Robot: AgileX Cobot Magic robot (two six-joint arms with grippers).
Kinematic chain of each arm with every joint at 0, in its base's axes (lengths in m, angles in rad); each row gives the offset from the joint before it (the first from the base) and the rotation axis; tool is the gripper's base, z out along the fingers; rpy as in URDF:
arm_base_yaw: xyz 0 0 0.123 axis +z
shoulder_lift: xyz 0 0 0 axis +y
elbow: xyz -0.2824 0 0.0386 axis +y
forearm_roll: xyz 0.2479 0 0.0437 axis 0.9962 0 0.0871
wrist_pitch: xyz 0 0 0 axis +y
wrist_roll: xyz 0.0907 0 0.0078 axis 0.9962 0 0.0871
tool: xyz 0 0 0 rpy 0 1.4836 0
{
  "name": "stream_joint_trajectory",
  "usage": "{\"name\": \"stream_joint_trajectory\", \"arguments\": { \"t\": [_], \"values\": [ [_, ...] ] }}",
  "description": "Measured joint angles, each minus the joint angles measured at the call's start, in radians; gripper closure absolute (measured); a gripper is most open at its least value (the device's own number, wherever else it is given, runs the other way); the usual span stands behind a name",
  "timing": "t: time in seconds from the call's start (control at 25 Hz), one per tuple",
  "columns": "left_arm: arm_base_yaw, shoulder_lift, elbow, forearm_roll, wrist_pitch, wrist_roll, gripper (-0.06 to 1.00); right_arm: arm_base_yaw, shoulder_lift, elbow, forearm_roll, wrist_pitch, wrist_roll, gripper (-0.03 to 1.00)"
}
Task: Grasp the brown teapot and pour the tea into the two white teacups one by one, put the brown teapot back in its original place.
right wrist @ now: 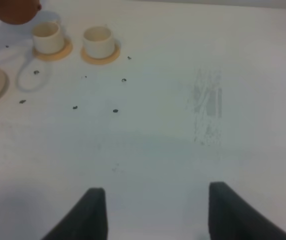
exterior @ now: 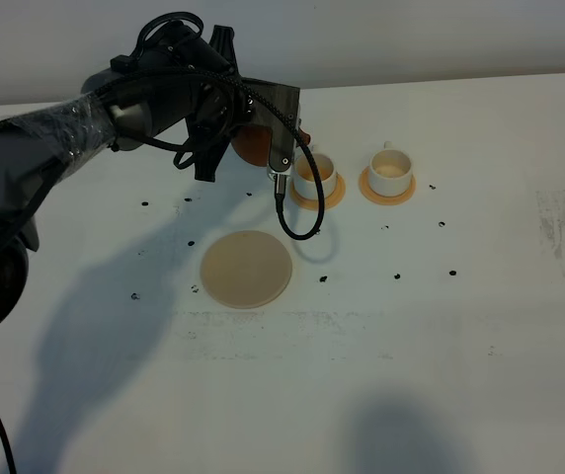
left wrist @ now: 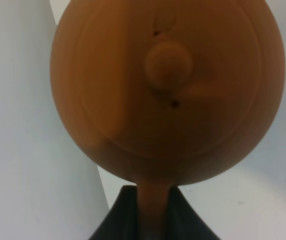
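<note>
Left tool (left wrist: 153, 220): pinching the handle of the brown teapot (left wrist: 168, 90), upper centre of the high view, just beside the left teacup (exterior: 314, 174).
Right teacup (exterior: 391, 170): upper right of centre.
Right tool (right wrist: 153, 215): spread, holding nothing, above the table (right wrist: 183, 125).
Beige disc (exterior: 246, 269): centre, flat.

- It looked like a robotics lab or test bench: a plain white desk (exterior: 480, 375) stood against a bare pale wall (exterior: 411, 39).
- Small black marks (exterior: 397, 275) dotted the desk, and a scuffed grey patch (exterior: 564, 237) showed wear.
- The robot arm (exterior: 55, 128) was wrapped in clear film, with a loose black cable (exterior: 302, 237) looping from it.
- A brown teapot (exterior: 253, 146), two white teacups (exterior: 314, 175) (exterior: 390, 168) on orange coasters (exterior: 337, 193) and a pale disc (exterior: 246, 268) looked like test props.
</note>
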Motion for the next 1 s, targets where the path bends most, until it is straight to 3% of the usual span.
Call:
{"name": "stream_joint_trajectory", "arguments": {
  "t": [1.0],
  "values": [
    [0.000, 0.000, 0.000, 0.020, -0.021, 0.127, 0.84, 0.000, 0.000, 0.000, 0.000, 0.000, 0.000, 0.50]
  ]
}}
